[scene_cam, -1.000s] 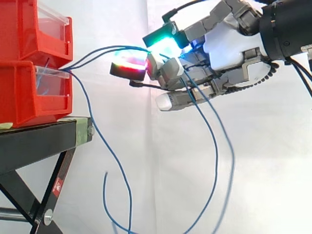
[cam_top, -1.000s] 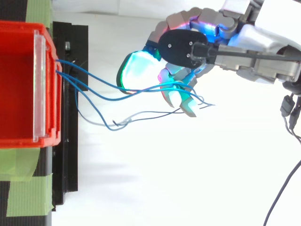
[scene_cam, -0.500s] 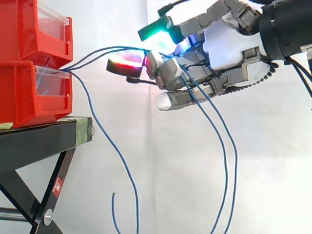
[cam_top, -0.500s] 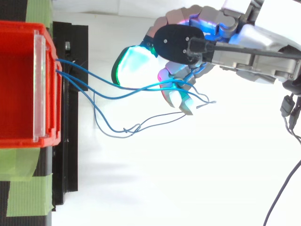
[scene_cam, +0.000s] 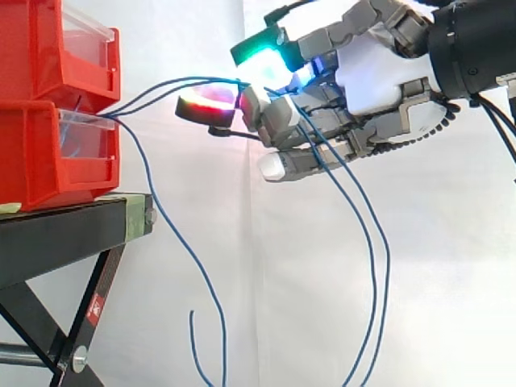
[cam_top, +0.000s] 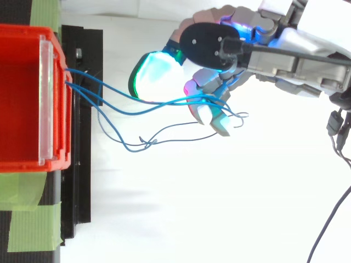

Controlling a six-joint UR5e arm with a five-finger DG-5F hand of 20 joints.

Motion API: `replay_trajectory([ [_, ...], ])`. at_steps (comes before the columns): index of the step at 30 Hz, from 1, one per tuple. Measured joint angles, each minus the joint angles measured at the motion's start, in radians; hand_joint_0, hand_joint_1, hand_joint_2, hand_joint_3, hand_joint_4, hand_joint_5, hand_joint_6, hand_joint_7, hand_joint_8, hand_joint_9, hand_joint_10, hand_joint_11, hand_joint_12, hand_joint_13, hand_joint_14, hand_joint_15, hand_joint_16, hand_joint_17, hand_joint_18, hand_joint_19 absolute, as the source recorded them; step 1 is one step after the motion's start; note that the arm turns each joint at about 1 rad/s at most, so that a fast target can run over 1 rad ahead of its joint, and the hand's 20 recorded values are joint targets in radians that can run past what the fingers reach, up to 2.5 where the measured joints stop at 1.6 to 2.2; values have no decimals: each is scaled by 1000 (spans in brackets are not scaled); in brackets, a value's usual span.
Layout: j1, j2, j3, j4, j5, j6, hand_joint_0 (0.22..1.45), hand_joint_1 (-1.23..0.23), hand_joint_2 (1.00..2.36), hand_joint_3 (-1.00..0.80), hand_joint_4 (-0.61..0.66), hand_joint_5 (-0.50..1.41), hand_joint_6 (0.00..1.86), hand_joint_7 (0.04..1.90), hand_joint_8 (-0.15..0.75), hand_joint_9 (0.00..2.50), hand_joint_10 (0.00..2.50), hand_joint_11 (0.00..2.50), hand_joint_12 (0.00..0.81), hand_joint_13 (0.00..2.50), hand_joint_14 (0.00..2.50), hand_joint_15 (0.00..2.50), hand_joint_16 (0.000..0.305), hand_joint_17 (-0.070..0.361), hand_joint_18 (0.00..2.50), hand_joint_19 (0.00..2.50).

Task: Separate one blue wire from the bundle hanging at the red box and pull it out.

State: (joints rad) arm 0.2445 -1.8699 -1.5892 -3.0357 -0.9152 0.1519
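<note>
Hovering level, fingers (scene_cam: pixel 276 121) apparently pinching wires (scene_cam: pixel 158 85).

you're looking at a hand (scene_cam: pixel 375 74) with a white palm shell, grey segmented fingers (scene_cam: pixel 343 156), black-backed pads (scene_cam: pixel 262 58) glowing green, red and blue, one tip plain white, black cylindrical wrist (scene_cam: pixel 476 44).

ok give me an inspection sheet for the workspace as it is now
surface: black stand, green tape on its top
job's things: stacked red bins on the stand; blue wires run from the lower bin's front to the hand, one hanging free
clutter: nothing seen
hand: hand has fingers curled round blue wires, level with the bins, clear of them
cables: black cables hanging by the wrist, besides the blue wires
surroundings: white curtain
</note>
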Motion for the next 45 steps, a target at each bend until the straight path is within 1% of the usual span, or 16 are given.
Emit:
replay_trajectory([
  [2,0,0,0,0,0,0,504,-329,1189,-196,228,-185,822,824,407,1099,7,1302,534,1161,70,1383,71,160,888,532],
  [3,0,0,0,0,1,0,520,-338,1003,-215,222,-182,805,845,395,1109,10,1314,514,1193,2,1459,69,156,878,552],
  [4,0,0,0,0,1,0,443,-211,1000,-500,193,-167,736,938,361,1088,14,1312,465,1153,5,1483,62,140,806,582],
  [7,1,0,0,0,1,0,334,20,1000,-500,277,-134,660,985,426,1153,13,1221,559,1227,1,1404,74,166,907,524],
  [8,1,0,0,0,1,0,329,-4,1000,-500,272,-128,632,1039,424,1156,13,1224,567,1230,1,1400,74,167,912,522],
  [9,1,0,0,-1,1,0,334,-143,1000,-500,267,-127,602,1089,422,1136,13,1225,562,1216,2,1401,74,166,908,516],
  [10,1,0,0,-1,1,0,385,-502,1000,-500,240,-159,614,1056,382,1032,11,1243,507,1127,5,1416,69,155,839,514],
  [12,1,0,0,-2,1,0,491,-698,1008,-405,170,-177,619,1105,322,939,19,1260,431,1053,10,1449,58,130,731,551],
  [13,1,0,0,-2,1,0,485,-700,1009,-380,175,-182,629,1077,319,939,17,1266,431,1055,10,1455,58,131,732,549],
  [14,1,0,0,-3,1,0,452,-591,1002,-469,187,-179,629,1037,340,975,16,1252,460,1086,8,1435,61,138,755,561],
  [15,0,0,0,-3,1,0,351,-360,1000,-500,246,-126,555,1145,406,1081,13,1196,537,1179,4,1404,72,162,857,521],
  [17,0,0,0,-3,1,0,340,-301,1000,-500,272,-110,534,1169,419,1103,15,1183,549,1195,3,1393,72,163,878,512],
  [21,0,0,0,-2,1,0,414,-636,1000,-500,224,-156,503,1208,357,945,15,1203,475,1066,7,1427,65,145,785,507],
  [30,0,0,0,-1,1,0,567,-944,1000,-500,172,-199,600,1126,291,799,17,1271,387,935,16,1446,54,121,675,473],
  [39,1,0,0,-7,1,-4,638,-979,1007,-413,170,-216,673,1000,280,757,18,1268,373,907,17,1442,53,118,674,458],
  [45,1,0,0,-6,1,-6,701,-881,1017,-263,162,-217,784,837,286,846,15,1272,371,970,14,1441,49,110,709,491],
])
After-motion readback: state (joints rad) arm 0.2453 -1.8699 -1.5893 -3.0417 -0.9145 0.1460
